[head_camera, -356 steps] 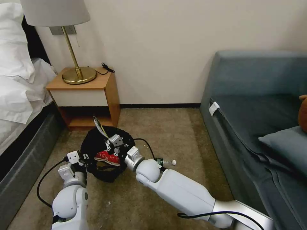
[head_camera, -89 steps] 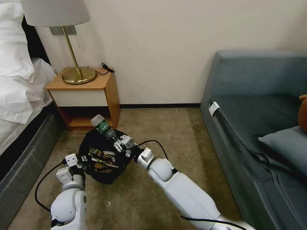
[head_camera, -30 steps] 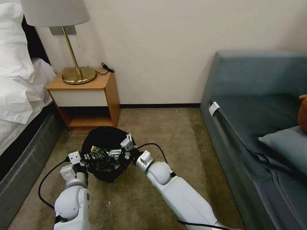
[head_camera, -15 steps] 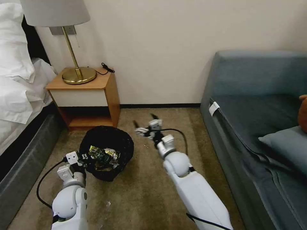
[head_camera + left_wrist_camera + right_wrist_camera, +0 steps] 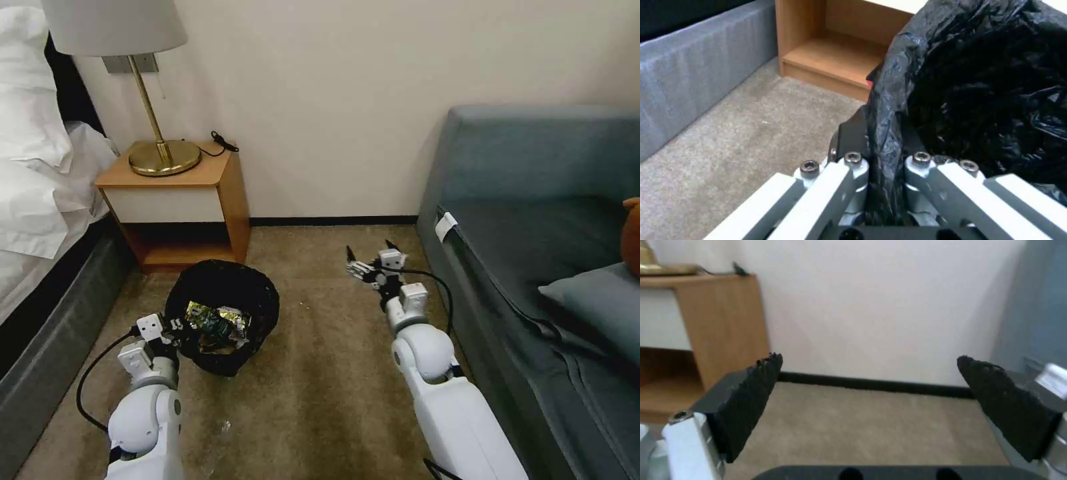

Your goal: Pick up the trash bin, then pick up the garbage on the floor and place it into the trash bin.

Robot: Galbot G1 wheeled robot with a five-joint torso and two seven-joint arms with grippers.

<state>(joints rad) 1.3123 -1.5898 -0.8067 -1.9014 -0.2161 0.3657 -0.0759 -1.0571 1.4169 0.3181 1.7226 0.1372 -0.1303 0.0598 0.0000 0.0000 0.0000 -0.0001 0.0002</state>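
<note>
The trash bin [image 5: 223, 303], lined with a crinkly black bag, is held up off the tan carpet floor [image 5: 320, 380] in front of the nightstand. Garbage [image 5: 217, 323] lies inside it: a gold-brown wrapper and a small bottle with a green label. My left gripper [image 5: 177, 328] is shut on the bin's near rim; in the left wrist view the left gripper [image 5: 876, 140] pinches the black bag [image 5: 978, 100]. My right gripper [image 5: 369, 262] hovers open and holds nothing over the carpet beside the sofa. In the right wrist view the right gripper [image 5: 880, 400] has its black pads [image 5: 751, 400] wide apart.
A wooden nightstand [image 5: 177, 200] with a brass lamp [image 5: 163, 157] stands behind the bin. The bed [image 5: 40, 213] runs along the left and a blue-grey sofa [image 5: 533, 233] along the right. Open carpet lies between bin and sofa.
My right gripper let go of the bottle over the bin, came out and swung right towards the sofa, now open. The bottle lies in the bin. The left gripper keeps its hold.
</note>
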